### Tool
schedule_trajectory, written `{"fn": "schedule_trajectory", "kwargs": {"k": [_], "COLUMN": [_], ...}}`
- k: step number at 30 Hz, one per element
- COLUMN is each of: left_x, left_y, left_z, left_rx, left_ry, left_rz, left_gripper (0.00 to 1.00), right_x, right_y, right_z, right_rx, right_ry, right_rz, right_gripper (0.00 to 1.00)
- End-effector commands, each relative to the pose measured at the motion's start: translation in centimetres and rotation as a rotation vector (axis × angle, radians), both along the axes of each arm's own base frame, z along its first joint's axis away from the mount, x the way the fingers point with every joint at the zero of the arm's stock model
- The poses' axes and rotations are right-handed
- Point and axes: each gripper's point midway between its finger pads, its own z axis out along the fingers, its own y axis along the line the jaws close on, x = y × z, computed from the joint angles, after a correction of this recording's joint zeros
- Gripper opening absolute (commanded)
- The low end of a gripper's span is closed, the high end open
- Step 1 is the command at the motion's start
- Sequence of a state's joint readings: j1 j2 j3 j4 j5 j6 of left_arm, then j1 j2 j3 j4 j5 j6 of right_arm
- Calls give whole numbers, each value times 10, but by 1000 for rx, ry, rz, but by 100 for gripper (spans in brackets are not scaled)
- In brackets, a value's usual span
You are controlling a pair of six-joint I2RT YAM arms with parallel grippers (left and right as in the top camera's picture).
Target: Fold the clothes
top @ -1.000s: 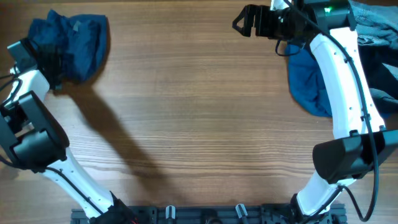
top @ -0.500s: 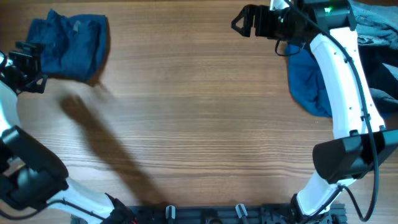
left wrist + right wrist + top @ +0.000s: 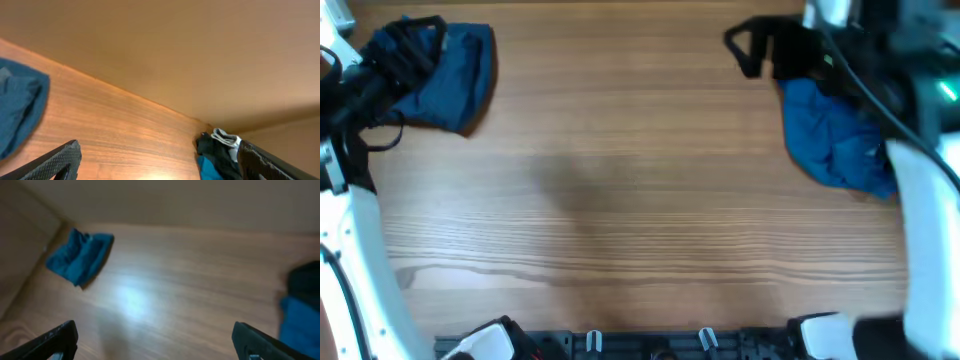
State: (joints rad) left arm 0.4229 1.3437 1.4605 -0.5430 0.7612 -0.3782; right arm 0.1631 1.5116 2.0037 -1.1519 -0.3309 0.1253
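The middle of the table [image 3: 640, 200] lay bare from front edge to back, open for a pass from either side. A folded blue garment [image 3: 450, 80] filled the far left corner. A crumpled blue heap [image 3: 830, 140] blocked the far right, beside the right arm [image 3: 925, 230].

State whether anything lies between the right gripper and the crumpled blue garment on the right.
Nothing visible does: the open right gripper sits off the upper-left edge of the crumpled blue garment, over wooden table.
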Motion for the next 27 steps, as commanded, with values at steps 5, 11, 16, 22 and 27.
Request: {"fn": "schedule_trajectory", "kwargs": {"k": [5, 11, 16, 22, 27], "left_x": [-5, -5, -5, -5, -5], "left_y": [-15, -15, -15, -15, -15], "left_z": [4, 4, 4, 4, 4], "left_rx": [23, 23, 23, 23, 23], "left_ry": [-15, -15, -15, -15, -15], "left_rz": [-47, -47, -47, -47, -47], "left_gripper": [100, 100, 100, 100, 100], "right_x": [-94, -142, -153, -151, -139], "right_y": [-31, -39, -41, -41, -52], "right_z": [80, 93, 84, 70, 53], "right_rx": [-26, -16, -23, -39, -88], "right_ry": [-260, -310, -274, -211, -179], "right_rz": [-74, -77, -76, -72, -132], "right_gripper": [100, 100, 99, 100, 100]}}
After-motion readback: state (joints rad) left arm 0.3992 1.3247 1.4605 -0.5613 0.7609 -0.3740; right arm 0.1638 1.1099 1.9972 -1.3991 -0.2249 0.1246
